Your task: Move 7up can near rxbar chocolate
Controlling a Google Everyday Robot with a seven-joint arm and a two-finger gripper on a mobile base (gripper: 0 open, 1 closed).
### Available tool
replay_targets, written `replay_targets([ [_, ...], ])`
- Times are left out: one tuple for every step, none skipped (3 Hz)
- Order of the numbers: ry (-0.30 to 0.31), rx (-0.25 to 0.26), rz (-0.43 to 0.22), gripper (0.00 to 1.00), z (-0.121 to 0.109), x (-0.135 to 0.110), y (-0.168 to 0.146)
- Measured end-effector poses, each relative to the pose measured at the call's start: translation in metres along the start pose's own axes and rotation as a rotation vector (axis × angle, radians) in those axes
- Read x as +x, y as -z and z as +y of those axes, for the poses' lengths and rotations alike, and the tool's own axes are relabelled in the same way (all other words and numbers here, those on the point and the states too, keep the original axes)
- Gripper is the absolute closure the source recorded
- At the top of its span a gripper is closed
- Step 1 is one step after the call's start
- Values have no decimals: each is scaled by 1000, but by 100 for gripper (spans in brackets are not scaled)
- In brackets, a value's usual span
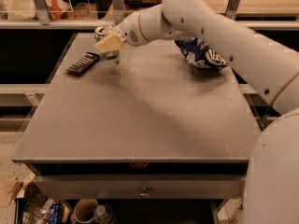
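Camera view: high look down and across a workbench, with the far edge toward the top.

Tabletop (140,120): flat, matte grey slab filling the middle, with its front edge toward the bottom.

Arm (219,36): thick, glossy white, entering from the right side and stretched across the far half toward the far-left corner.

End effector (108,43): cream-coloured two-finger tip at the end of the white arm, over the far-left part of the tabletop. Closed around the can, with one blocky cream finger (110,41) lying across the can's upper front.

7up can (110,59): small white and green aluminium soda can with a silver top, upright in the end effector's grip at far left. Silver rim showing behind the finger, green-marked lower body showing below it. Cannot tell whether the base touches the tabletop.

Rxbar chocolate (83,63): thin, flat, rectangular bar in a dark wrapper with pale lettering lines. Lying flat on the tabletop at a diagonal, just beside the can on its left. Apart from the can by a narrow strip of grey.

Snack bag (202,55): crumpled, blue and white, on the far-right part of the tabletop. Partly hidden by the arm and well apart from the can and the bar.

Drawer (140,186): grey front under the tabletop's near edge, with a small knob at its middle.

Floor level, lower left: wire basket (32,209) and a pale round cup (85,212) beside it.
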State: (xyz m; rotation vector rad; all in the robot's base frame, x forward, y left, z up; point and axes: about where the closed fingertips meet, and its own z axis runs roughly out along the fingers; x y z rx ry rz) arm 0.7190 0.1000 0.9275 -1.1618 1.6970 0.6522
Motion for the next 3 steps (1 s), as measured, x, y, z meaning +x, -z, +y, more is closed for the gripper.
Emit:
replay_targets([
  [-53, -3, 18, 100, 1, 3, -20],
  [-97, -6, 19, 100, 4, 10, -32],
  [-97, -10, 20, 82, 6, 10, -34],
])
